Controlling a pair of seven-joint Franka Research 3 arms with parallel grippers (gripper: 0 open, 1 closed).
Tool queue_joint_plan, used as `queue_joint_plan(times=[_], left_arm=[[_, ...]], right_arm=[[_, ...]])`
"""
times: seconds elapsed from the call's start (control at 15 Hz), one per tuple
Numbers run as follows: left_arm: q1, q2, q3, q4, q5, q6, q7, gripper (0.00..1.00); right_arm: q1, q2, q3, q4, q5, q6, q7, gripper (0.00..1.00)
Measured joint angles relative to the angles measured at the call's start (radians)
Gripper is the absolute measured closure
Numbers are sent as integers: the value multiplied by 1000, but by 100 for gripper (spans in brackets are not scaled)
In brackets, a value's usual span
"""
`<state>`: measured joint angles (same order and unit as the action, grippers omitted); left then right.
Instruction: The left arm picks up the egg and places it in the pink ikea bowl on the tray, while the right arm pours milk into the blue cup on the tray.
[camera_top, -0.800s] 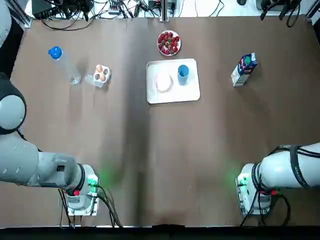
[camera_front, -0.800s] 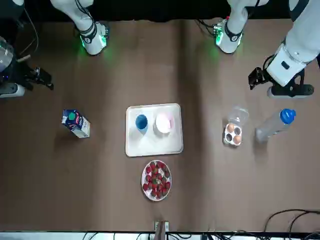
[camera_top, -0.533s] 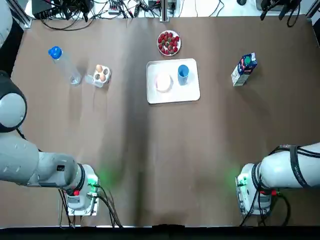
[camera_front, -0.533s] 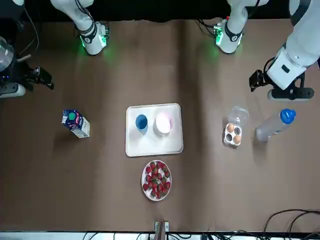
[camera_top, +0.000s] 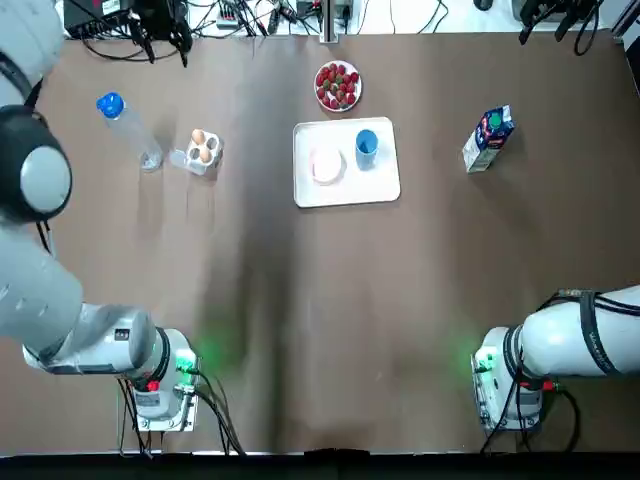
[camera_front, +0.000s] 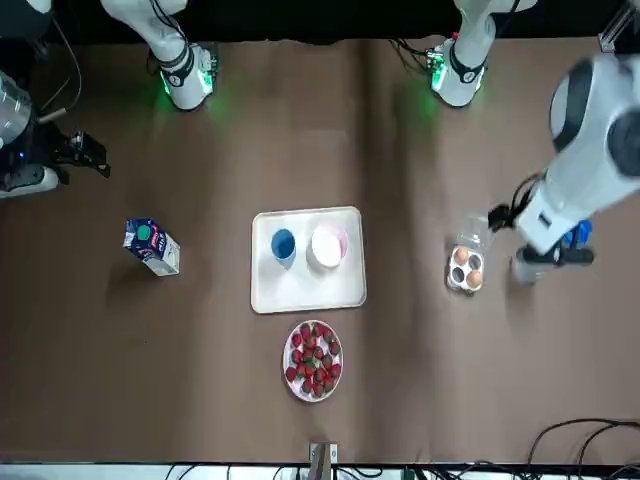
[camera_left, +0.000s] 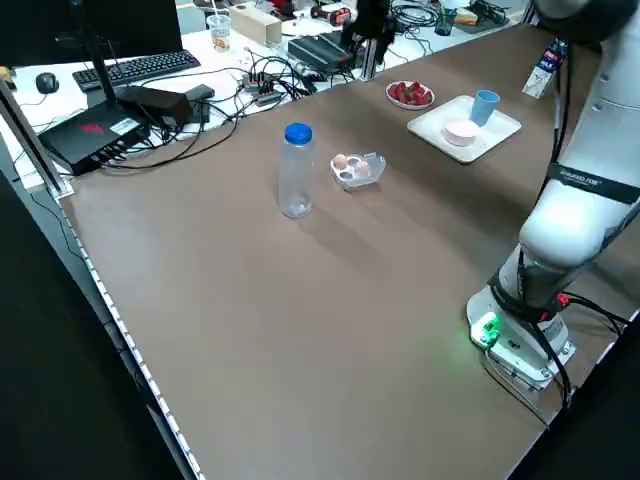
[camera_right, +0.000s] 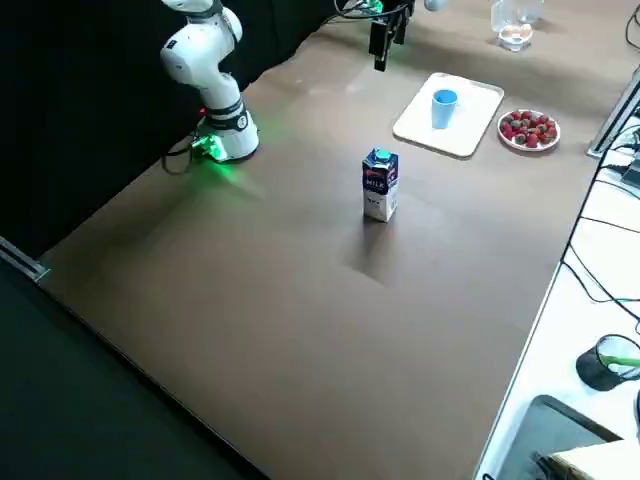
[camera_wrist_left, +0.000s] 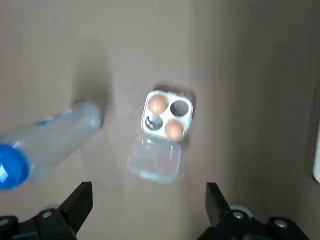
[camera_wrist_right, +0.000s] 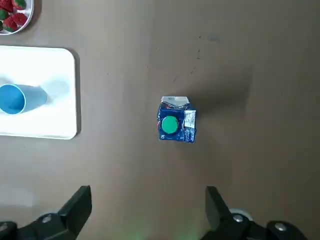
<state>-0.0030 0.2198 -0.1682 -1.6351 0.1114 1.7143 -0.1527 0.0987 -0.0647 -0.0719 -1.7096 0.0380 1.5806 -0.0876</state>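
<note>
A clear egg carton (camera_top: 203, 150) lies open at the left of the table with two brown eggs (camera_wrist_left: 158, 105) in it. My left gripper (camera_wrist_left: 148, 187) hangs high over the carton, open and empty. On the white tray (camera_top: 350, 190) in the middle stand the pink bowl (camera_top: 327, 163) and the blue cup (camera_top: 366, 143). The blue milk carton (camera_top: 488, 138) stands upright to the right of the tray. High above the milk carton (camera_wrist_right: 176, 125), my right gripper (camera_wrist_right: 148, 190) is open with nothing in it.
A clear water bottle (camera_top: 128, 128) with a blue cap stands just left of the egg carton. Behind the tray sits a plate of strawberries (camera_top: 338, 85). Cables and equipment lie along the far edge.
My left arm has swung in from the table's left side, so its gripper now hangs over the egg carton and bottle. The right arm has hardly moved.
</note>
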Motion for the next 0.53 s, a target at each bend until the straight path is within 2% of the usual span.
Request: queue_joint_plan(times=[0.27, 0.47, 0.53], left_arm=[[20, 133, 1, -71, 3, 214, 5, 0], [20, 175, 0, -179, 9, 396, 21, 1], [32, 201, 1, -225, 13, 491, 57, 1]], right_arm=[[-7, 28, -3, -3, 0, 26, -77, 0], [-58, 72, -4, -3, 6, 63, -293, 0], [-96, 106, -5, -3, 20, 77, -426, 0]])
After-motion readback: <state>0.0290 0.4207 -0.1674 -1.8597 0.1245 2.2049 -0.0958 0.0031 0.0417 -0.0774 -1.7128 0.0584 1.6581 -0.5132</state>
